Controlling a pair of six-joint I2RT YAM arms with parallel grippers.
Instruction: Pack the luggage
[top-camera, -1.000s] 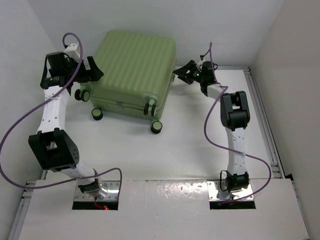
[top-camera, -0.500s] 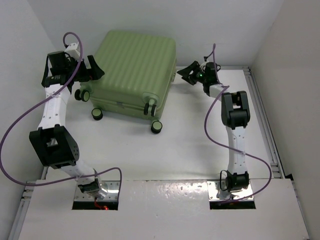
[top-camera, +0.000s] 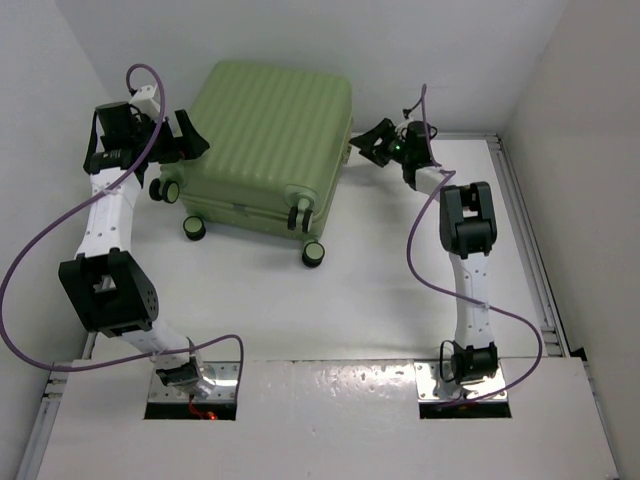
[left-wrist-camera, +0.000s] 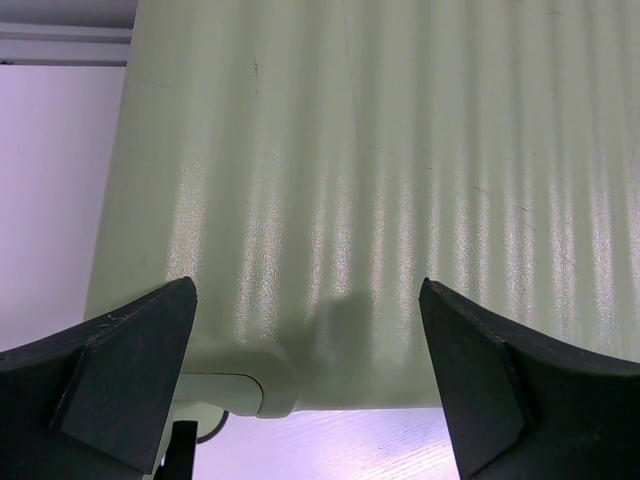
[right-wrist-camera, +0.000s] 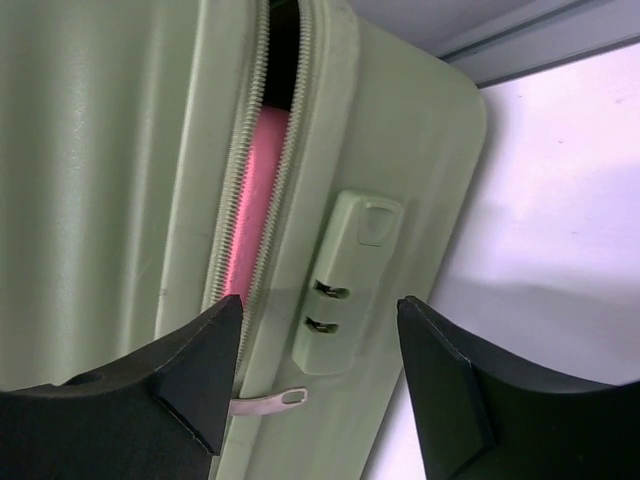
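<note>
The luggage, a light-green ribbed hard-shell suitcase, lies flat at the back of the table with its wheels toward me. My left gripper is open at its left side, and in the left wrist view the gripper frames the ribbed shell without touching it. My right gripper is open at the right side. In the right wrist view the gripper spans the lock block and the metal zipper pull, gripping neither. The zipper gapes there, and something pink shows inside.
White walls close in behind and on both sides of the luggage. A metal rail runs along the table's right edge. Purple cables loop off both arms. The arm bases sit in a white platform at the near edge.
My right gripper drew slightly away from the suitcase's side, then came back to it, and its jaws stand a little wider. The left gripper has barely shifted.
</note>
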